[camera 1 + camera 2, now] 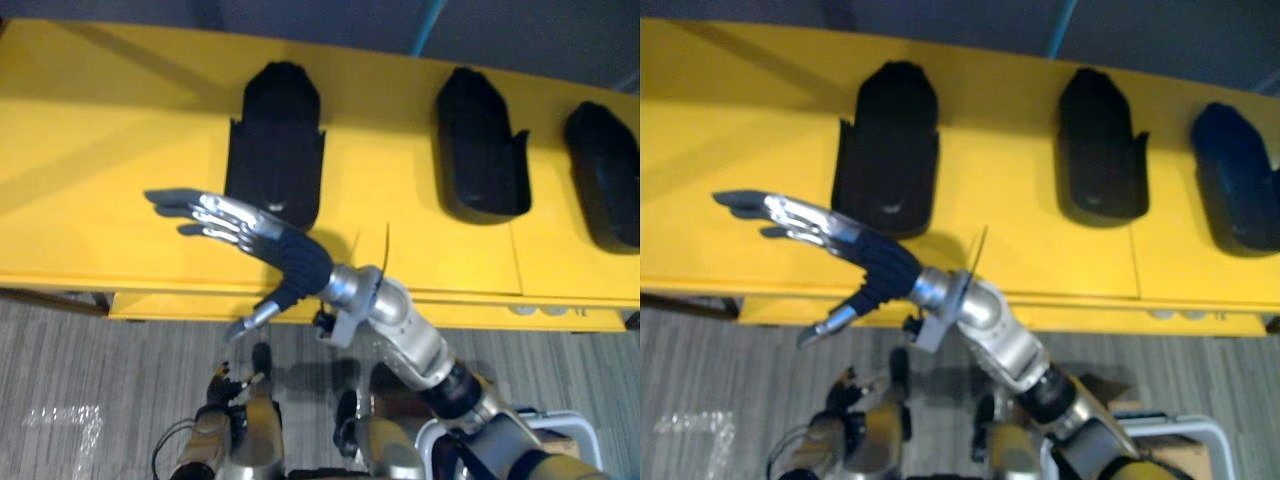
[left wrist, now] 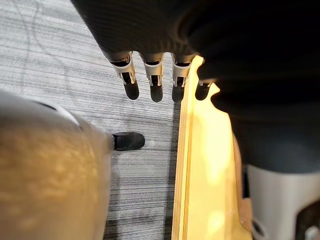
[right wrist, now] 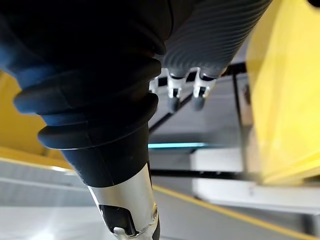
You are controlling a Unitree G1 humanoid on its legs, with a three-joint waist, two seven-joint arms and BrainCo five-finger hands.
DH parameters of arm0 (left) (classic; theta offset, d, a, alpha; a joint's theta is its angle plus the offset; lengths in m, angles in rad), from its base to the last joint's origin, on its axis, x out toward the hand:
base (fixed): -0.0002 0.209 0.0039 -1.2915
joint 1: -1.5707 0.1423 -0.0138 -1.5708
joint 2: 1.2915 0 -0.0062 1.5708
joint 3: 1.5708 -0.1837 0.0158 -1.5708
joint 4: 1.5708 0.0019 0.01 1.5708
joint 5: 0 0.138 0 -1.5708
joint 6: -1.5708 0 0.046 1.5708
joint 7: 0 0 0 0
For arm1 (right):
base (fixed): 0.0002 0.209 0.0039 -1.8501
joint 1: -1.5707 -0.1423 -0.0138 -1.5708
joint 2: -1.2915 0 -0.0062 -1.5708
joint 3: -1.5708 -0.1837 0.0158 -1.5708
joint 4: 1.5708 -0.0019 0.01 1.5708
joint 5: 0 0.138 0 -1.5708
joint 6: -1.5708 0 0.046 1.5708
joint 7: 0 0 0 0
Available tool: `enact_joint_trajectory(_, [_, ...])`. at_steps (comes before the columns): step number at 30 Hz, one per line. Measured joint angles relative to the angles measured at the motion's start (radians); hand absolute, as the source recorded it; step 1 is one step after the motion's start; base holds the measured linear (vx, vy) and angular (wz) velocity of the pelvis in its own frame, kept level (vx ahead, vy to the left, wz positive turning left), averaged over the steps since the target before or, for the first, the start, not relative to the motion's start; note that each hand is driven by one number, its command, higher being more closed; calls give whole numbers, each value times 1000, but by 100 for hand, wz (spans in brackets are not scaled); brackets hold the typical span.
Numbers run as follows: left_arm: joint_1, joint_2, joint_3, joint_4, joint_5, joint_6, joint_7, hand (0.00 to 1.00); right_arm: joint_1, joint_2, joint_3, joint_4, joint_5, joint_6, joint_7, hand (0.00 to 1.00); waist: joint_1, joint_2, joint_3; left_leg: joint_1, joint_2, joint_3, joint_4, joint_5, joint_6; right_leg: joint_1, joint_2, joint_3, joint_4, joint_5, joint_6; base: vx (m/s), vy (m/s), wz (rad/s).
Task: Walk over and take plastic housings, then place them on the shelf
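The right hand (image 1: 288, 252) is raised flat over the table's (image 1: 110, 190) front edge. Its fingers are straight and slightly spread, holding nothing, and its thumb hangs toward the floor (image 2: 55, 60). The fingers point toward the table's left end, so they lie across the long axis of the left housing (image 1: 275, 140), which runs from the front edge to the back. That housing lies just past the hand toward the back edge, with its near end beside the fingers. The two eye views place the fingers differently against it, so the hand is probably well above it and not touching.

The middle housing (image 1: 480, 145) and right housing (image 1: 605, 175) lie parallel further along, well apart from the hand; the right one is cut off at the picture's edge. The left hand (image 2: 155, 80) hangs below the front edge, fingers straight and empty, so the right hand is the nearer. The right wrist view does not show any housing.
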State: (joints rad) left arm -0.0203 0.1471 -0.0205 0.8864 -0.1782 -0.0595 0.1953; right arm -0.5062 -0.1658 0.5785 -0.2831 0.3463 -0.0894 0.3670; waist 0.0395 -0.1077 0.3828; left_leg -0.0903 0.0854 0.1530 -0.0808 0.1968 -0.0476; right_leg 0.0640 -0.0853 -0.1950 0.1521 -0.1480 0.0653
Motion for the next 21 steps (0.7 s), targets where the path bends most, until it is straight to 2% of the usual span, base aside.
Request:
enact_joint_trajectory(1, [8,0,0,0,0,-2,0,0,17,-18,-28,-31,-6,19,-3,0,-1,0,-9,18,-1,6,-1,-4,0,17,-1,5,-10,3,1,40,7,-14])
enact_joint_trajectory(6, [62,-1,13,12,-1,-4,0,0,80,-75,-138,-86,-3,41,-8,0,-29,5,-94,25,4,22,-8,-10,-1,24,-1,15,-32,11,-2,-12,-1,-9])
enact_joint_trajectory(9, [68,-3,20,41,-1,-3,0,0,120,-120,-215,-116,13,64,-6,0,-33,10,-129,38,10,40,-9,-11,-2,26,1,35,-44,11,-6,-41,5,-19])
enact_joint_trajectory(12, [89,-5,34,43,-1,-4,-2,0,144,-164,-297,-133,29,64,9,0,-55,12,-154,38,13,51,-9,-12,-1,25,2,45,-56,22,-6,-29,18,-13])
enact_joint_trajectory(14, [92,-5,45,50,-2,-4,-3,0,155,-194,-342,-141,34,54,27,0,-58,12,-159,44,15,66,-10,-13,0,24,2,63,-67,35,-4,-27,26,-23])
enact_joint_trajectory(21, [94,4,48,80,-1,-5,-17,0,191,-196,-379,-143,6,49,19,0,-69,-6,-201,42,17,81,-10,-15,3,24,-2,73,-90,52,1,-6,4,-6])
